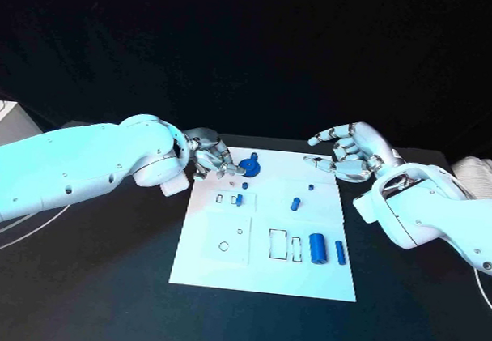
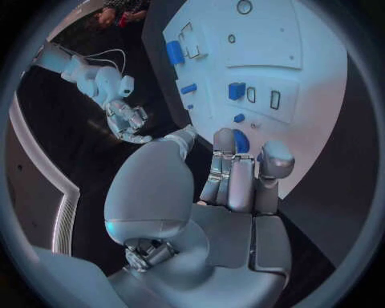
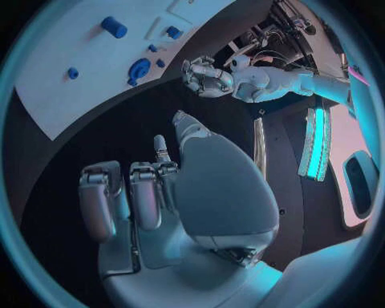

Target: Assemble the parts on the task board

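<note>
The white task board (image 1: 263,258) lies in the middle of the black surface (image 1: 94,286), its long side running from near to far. At its far end, left of centre, sits a round blue disc-shaped part (image 1: 250,168) with a small tab. Just nearer, a small blue block (image 1: 240,199) stands by a row of outlined slots, and a short blue peg (image 1: 296,203) lies to its right. At the near right of the board two blue cylinders lie side by side, a thicker one (image 1: 318,248) and a thinner one (image 1: 340,252), next to rectangular outlines.

The left robot hand (image 1: 212,156) hovers at the far-left corner of the board, just beside the disc-shaped part; its fingers are curled inward, and from the left wrist view nothing sits between them, though whether a fingertip touches the disc I cannot tell. The right robot hand (image 1: 348,152) hangs above the far-right corner of the board, well apart from the parts, fingers bent but spread with nothing in them. In the right wrist view its fingers (image 3: 144,199) point over the dark surface beside the board's edge.
</note>
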Robot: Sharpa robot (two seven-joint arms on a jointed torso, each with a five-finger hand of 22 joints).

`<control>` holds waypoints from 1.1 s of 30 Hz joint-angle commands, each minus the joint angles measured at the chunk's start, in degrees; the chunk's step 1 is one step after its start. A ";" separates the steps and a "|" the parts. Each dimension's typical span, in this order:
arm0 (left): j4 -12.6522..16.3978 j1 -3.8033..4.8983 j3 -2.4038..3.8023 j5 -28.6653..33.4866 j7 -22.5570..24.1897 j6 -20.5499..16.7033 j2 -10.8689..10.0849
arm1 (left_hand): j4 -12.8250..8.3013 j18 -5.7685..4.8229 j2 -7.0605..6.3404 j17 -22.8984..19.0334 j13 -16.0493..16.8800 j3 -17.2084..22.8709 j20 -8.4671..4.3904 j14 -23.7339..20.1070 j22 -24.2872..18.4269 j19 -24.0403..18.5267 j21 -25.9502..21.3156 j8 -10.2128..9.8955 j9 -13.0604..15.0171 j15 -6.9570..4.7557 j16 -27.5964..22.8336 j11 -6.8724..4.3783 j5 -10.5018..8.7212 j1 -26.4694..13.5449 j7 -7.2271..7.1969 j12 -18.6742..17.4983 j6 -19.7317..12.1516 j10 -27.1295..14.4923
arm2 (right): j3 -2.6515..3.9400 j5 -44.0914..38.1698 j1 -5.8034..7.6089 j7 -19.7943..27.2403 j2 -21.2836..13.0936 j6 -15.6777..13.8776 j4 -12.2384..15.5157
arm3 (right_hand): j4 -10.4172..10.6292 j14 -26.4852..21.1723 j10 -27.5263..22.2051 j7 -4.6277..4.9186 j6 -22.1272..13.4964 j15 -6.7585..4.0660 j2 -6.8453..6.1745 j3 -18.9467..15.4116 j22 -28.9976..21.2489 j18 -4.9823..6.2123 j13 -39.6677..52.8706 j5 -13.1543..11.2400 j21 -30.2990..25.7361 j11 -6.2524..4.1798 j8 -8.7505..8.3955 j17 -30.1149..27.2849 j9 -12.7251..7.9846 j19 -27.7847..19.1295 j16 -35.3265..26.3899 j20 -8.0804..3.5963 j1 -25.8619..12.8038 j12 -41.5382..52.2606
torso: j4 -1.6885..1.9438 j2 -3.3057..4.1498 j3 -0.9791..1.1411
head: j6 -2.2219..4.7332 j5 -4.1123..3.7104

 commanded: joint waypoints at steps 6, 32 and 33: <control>-2.95 0.69 -0.49 -9.62 -8.60 9.82 3.50 | 0.03 -0.36 0.72 -0.36 0.37 -1.62 0.31 -0.28 -0.67 -0.58 -0.06 0.83 1.07 0.40 -0.04 0.20 0.11 -3.34 0.13 0.71 -1.20 -1.07 | 0.02 3.69 0.09 1.12 -0.19 0.89 -0.62 | 0.08 5.48 2.18 -0.13 0.29 0.30 -0.07 0.35 15.10 -0.82 11.46 0.47 0.25 0.17 0.17 13.12 -0.08 6.00 -0.21 0.03 0.33 -0.37 | -0.02 -0.01 0.04 | -0.29 0.44; -6.65 0.79 -1.67 -10.95 -9.64 14.20 8.74 | -0.08 -0.38 1.32 0.34 0.59 -2.42 0.45 -0.06 -0.54 -0.67 0.03 1.47 1.85 0.52 0.23 0.28 0.12 -4.58 0.15 1.16 -1.62 -1.63 | 0.02 3.80 0.20 -0.54 0.33 1.75 -1.33 | 0.29 5.46 2.19 -0.07 0.09 0.32 -0.09 0.40 15.10 -0.82 11.46 0.68 0.25 0.22 0.07 13.06 -0.18 6.00 -0.24 0.03 0.07 -0.36 | -0.18 0.20 -0.07 | -1.12 0.05; -6.68 0.79 -1.70 -10.90 -9.65 14.38 8.81 | -0.08 -0.38 1.32 0.34 0.59 -2.42 0.45 -0.06 -0.54 -0.67 0.03 1.47 1.85 0.52 0.23 0.28 0.12 -4.58 0.15 1.16 -1.62 -1.63 | 0.02 3.80 0.20 -0.56 0.36 1.78 -1.35 | 0.29 5.46 2.19 -0.07 0.09 0.32 -0.09 0.40 15.10 -0.82 11.46 0.68 0.25 0.22 0.07 13.06 -0.18 6.00 -0.24 0.03 0.07 -0.36 | -0.18 0.20 -0.07 | -1.14 0.04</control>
